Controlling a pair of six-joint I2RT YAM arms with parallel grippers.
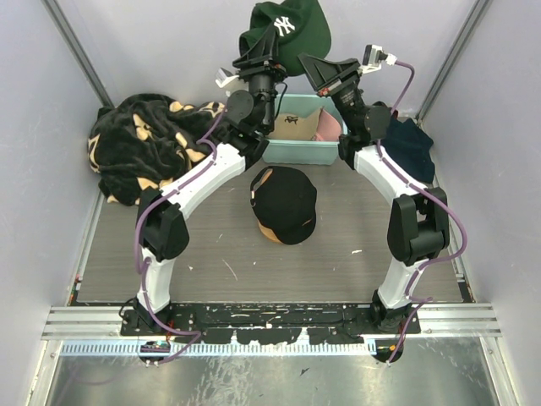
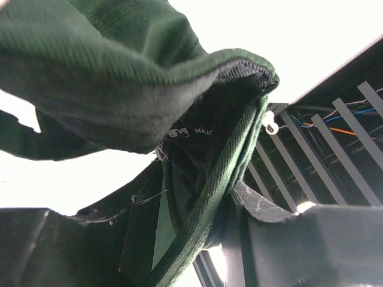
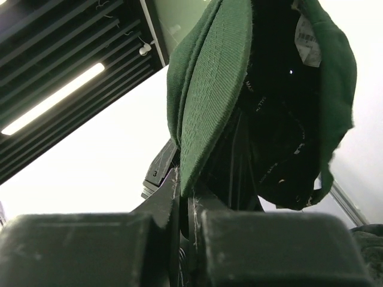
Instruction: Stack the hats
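Holding the dark green cap (image 1: pixel 283 32) aloft, left gripper (image 2: pixel 222 200) and right gripper (image 3: pixel 188 200) each pinch its edge; next, likely, keeping it above the teal bin.

a black blanket with tan flower marks (image 1: pixel 139 144) lies bunched at the back left of the wood-grain table (image 1: pixel 338 262). a teal bin (image 1: pixel 297 156) sits at the back centre. just right of it lies a dark navy cloth (image 1: pixel 412 144).
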